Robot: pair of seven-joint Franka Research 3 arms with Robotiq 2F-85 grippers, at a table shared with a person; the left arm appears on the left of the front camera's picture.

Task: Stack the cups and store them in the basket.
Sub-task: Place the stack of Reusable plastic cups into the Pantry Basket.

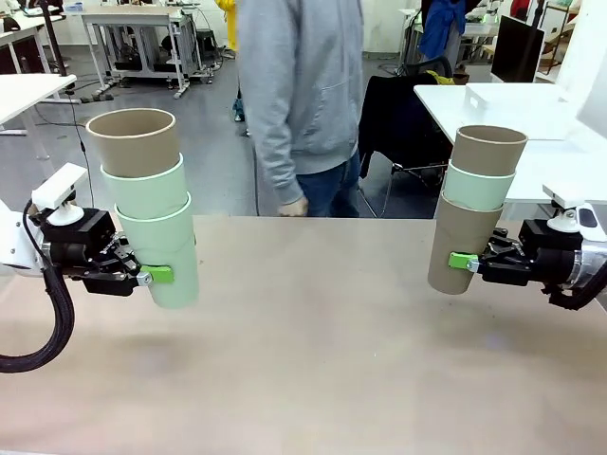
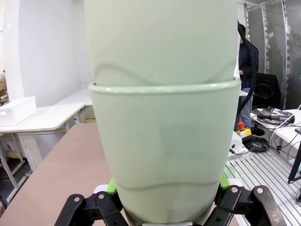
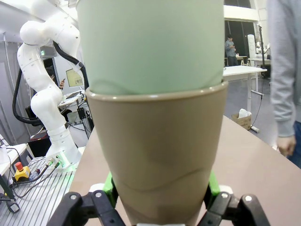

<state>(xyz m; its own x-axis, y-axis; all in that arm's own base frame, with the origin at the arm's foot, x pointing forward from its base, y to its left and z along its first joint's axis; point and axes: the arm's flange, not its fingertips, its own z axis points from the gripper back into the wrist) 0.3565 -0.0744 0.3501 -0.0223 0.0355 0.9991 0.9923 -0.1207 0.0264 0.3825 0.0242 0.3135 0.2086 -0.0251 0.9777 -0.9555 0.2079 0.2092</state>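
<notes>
The left stack (image 1: 144,204) of three cups is being pinched at nine o'clock by the left claw (image 1: 169,275), and the right stack (image 1: 479,204) at three o'clock by the right claw (image 1: 455,262), both being held clear of the worktop (image 1: 313,341). Stacking is being judged partly done: the stacks are not yet joined or stored, and a white bin (image 1: 501,97), likely the basket, is being seen on a far table at one o'clock.

White arms (image 1: 11,242) end in a black left pincer (image 1: 163,273) and right pincer (image 1: 459,260) with green pads (image 1: 159,275).
</notes>
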